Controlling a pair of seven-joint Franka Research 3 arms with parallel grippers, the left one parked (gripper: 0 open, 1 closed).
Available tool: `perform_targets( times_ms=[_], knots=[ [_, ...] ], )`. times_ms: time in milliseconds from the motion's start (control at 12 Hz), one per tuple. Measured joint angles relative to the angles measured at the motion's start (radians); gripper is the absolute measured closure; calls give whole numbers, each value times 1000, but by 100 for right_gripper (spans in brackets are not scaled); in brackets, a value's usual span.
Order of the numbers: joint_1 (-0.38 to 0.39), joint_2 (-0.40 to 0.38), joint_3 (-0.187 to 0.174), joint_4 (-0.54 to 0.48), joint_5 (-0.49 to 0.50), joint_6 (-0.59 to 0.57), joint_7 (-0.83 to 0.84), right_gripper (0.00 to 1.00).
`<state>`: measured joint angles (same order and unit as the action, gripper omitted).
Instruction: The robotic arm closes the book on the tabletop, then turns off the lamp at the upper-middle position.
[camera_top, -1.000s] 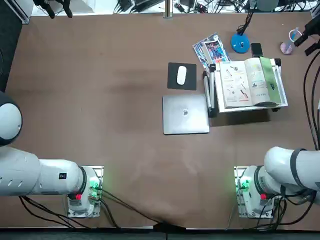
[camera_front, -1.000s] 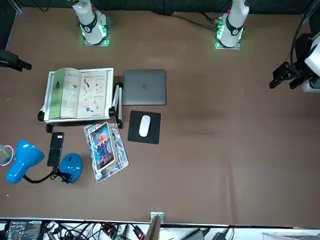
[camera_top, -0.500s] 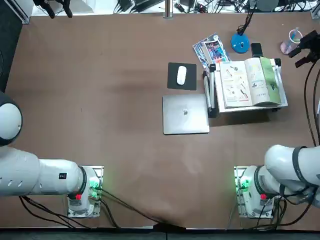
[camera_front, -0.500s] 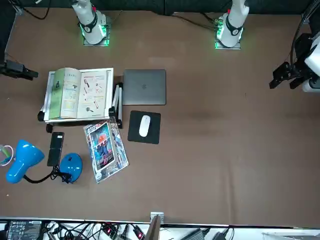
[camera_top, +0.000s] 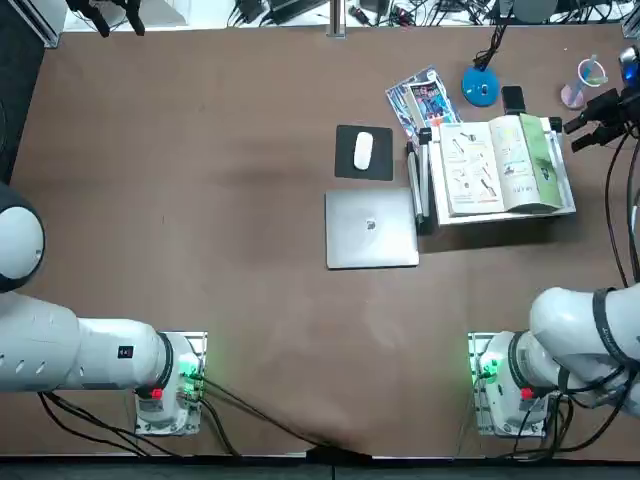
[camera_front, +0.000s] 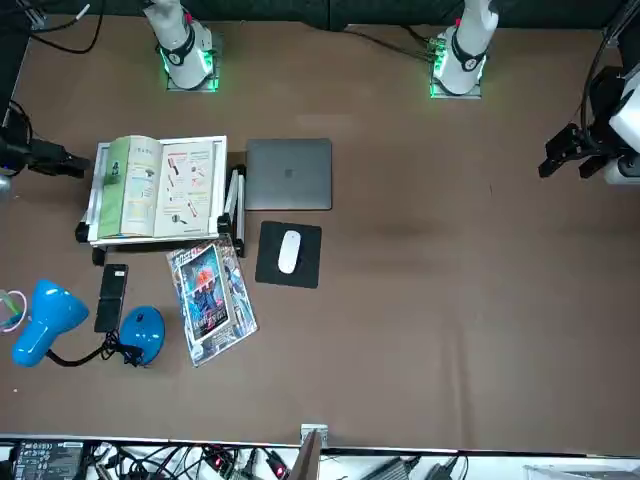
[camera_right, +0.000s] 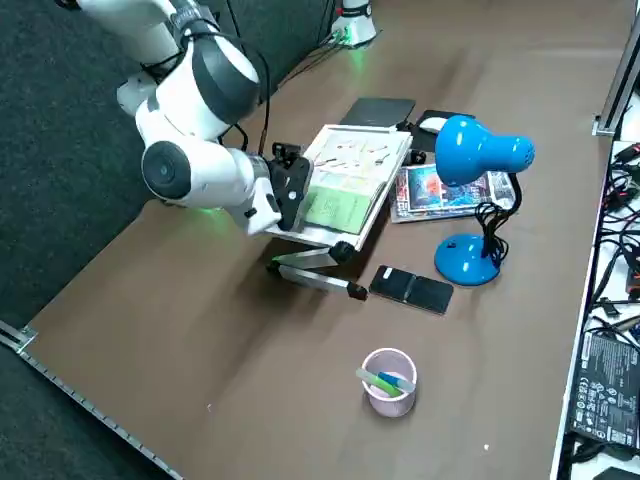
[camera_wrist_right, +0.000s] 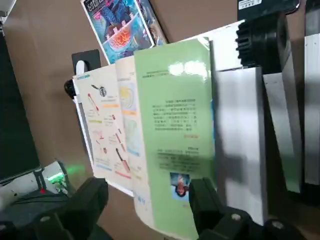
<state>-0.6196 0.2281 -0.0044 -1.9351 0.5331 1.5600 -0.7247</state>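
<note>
The book (camera_top: 500, 165) lies open on a white stand, its green cover leaf (camera_wrist_right: 175, 130) raised at the side nearest my right arm. My right gripper (camera_top: 580, 128) hovers just off that edge of the book (camera_right: 350, 180), fingers open, nothing held. In the wrist view the green leaf sits beyond the gap between the two fingertips (camera_wrist_right: 210, 200). The lamp (camera_right: 480, 150) has a blue head on a black stem over a round blue base (camera_top: 481, 88), which stands behind the book. From the front, the gripper (camera_front: 78, 163) is beside the book (camera_front: 160, 187).
A black phone (camera_right: 410, 290) lies between the stand and the lamp base. A pink-rimmed cup (camera_right: 388, 380) stands near the table's corner. Magazines (camera_top: 422, 100), a mouse (camera_top: 363, 150) on a black pad and a closed grey laptop (camera_top: 371, 228) lie left of the book.
My right gripper has moved from farther out down toward the open book's green edge. Nothing else has shifted.
</note>
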Motion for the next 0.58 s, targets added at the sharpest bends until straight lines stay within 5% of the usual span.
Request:
perform_targets(
  times_ms=[583],
  knots=[
    [-2,24,0,-86,23,126,-108,0]
  ],
)
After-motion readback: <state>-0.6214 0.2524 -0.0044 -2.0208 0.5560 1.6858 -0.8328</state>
